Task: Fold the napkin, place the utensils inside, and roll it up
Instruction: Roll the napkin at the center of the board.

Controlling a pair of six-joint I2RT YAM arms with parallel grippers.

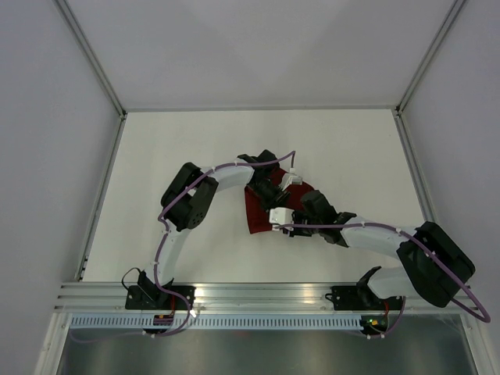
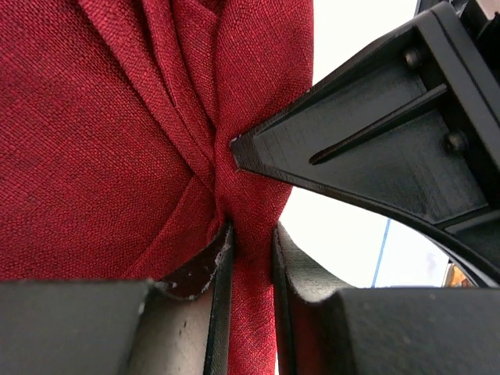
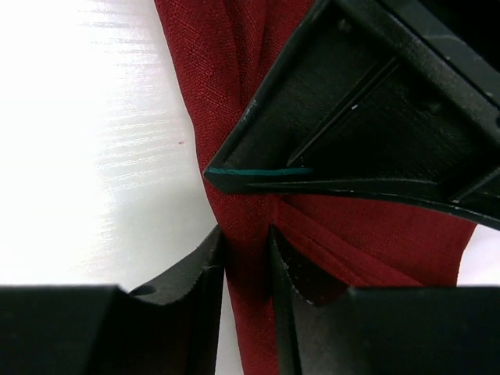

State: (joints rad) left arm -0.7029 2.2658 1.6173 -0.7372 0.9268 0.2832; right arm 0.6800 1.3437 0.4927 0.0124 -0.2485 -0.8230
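The napkin (image 1: pixel 256 215) is found about in the middle of the table (image 1: pixel 180 148), a little closer to the near edge than to the far edge. In the top view it is seen as a small, bunched, dark red shape. Most of it is covered by the left arm (image 1: pixel 187 205), which is bent in from the left edge, and by the right arm (image 1: pixel 375 238), which is reached in from the near right corner.

In the left wrist view, a narrow ridge of the cloth is pinched by the left gripper (image 2: pixel 251 238). Its jaws are nearly closed, with only the thickness of the cloth between them. Several long creases are gathered toward this point. The same ridge is touched, just beyond the pinch, by the tip of one finger (image 2: pixel 375 141) of the other arm.

In the right wrist view, a thin fold of the napkin is seen between the jaws of the right gripper (image 3: pixel 246 242), which are still being closed. One finger (image 3: pixel 367 133) of the left gripper is placed just beyond, with its tip against the cloth and a thin green line along its edge. The white table surface is seen to the left of the fold. It cannot be told whether the napkin is lifted or lying on the table.
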